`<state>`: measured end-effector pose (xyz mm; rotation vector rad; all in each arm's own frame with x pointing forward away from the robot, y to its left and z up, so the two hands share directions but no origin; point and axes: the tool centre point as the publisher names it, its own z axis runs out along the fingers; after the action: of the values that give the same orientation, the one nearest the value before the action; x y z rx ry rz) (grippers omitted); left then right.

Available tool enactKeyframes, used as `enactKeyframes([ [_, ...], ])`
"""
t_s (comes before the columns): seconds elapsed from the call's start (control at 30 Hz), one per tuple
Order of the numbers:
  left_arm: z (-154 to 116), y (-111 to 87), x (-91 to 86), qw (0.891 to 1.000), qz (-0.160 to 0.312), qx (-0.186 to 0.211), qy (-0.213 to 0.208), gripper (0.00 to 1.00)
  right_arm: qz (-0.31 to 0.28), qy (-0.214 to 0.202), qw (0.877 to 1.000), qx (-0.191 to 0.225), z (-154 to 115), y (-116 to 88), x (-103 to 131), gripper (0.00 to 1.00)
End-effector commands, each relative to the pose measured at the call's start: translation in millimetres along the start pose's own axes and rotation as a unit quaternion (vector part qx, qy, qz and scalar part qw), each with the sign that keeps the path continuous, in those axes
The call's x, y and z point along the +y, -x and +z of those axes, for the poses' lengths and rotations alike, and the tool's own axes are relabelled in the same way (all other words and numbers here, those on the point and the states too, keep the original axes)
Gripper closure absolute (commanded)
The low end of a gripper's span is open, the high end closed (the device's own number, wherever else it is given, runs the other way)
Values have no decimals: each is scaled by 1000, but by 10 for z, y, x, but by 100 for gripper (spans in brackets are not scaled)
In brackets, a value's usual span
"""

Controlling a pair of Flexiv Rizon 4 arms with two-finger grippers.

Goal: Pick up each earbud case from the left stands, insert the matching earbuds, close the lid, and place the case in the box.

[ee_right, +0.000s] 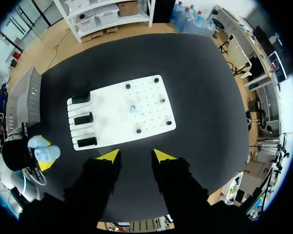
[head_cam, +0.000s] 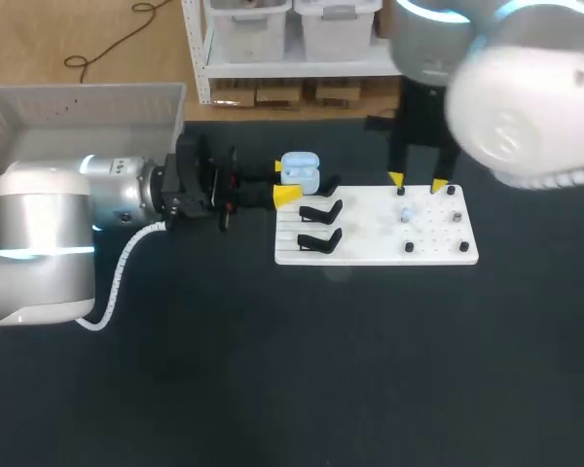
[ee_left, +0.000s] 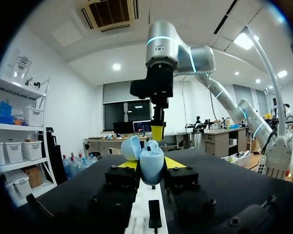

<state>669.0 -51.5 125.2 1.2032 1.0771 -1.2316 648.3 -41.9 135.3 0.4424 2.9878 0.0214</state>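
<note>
Nearest us on the table [head_cam: 273, 370] lies the white board [head_cam: 370, 255]. The black stands [head_cam: 320, 210] at its left end are bare. A small pale blue earbud [head_cam: 406, 215] sits among the black pegs on its right half. We cannot tell whether it is one piece or a pair.

Just past the board's far left corner, the left gripper [head_cam: 283, 182] is clamped on the pale blue earbud case [ee_left: 151, 168], one yellow tip on each flank. The case is off the stands and held upright with its lid [ee_left: 131, 147] swung open. We judge this is so the cavity faces up and can be loaded from above. The side grip leaves both the opening and the lid hinge free.

Further back, the right gripper [ee_right: 135, 156] points straight down over the board's far edge. Its fingers are apart with nothing between them. It is near the earbud but not touching it, which suits a top-down pinch.

Farthest off, at the left, is the grey box [head_cam: 88, 97], behind the left arm. No case shows in the part of it that we can see.

Judgement: case picked, earbud not yet fetched, lid and boxing to follow.
</note>
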Motion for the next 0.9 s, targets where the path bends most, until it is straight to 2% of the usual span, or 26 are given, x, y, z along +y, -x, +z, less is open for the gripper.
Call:
enactKeyframes([
  [0.03,2,-3,2,1000,0,1,0,100,16,139,990,-11,294,98,-64,60],
  [0.1,2,-3,2,1000,0,1,0,100,24,131,991,-9,389,136,-72,60],
  [0.27,2,-3,2,1000,0,1,0,100,67,63,996,-17,703,310,-73,61],
  [0.47,2,-3,2,1000,0,1,0,100,86,46,995,-4,889,350,25,61],
  [0.9,2,-3,2,1000,0,1,0,100,110,10,994,-1,1073,433,168,58],
])
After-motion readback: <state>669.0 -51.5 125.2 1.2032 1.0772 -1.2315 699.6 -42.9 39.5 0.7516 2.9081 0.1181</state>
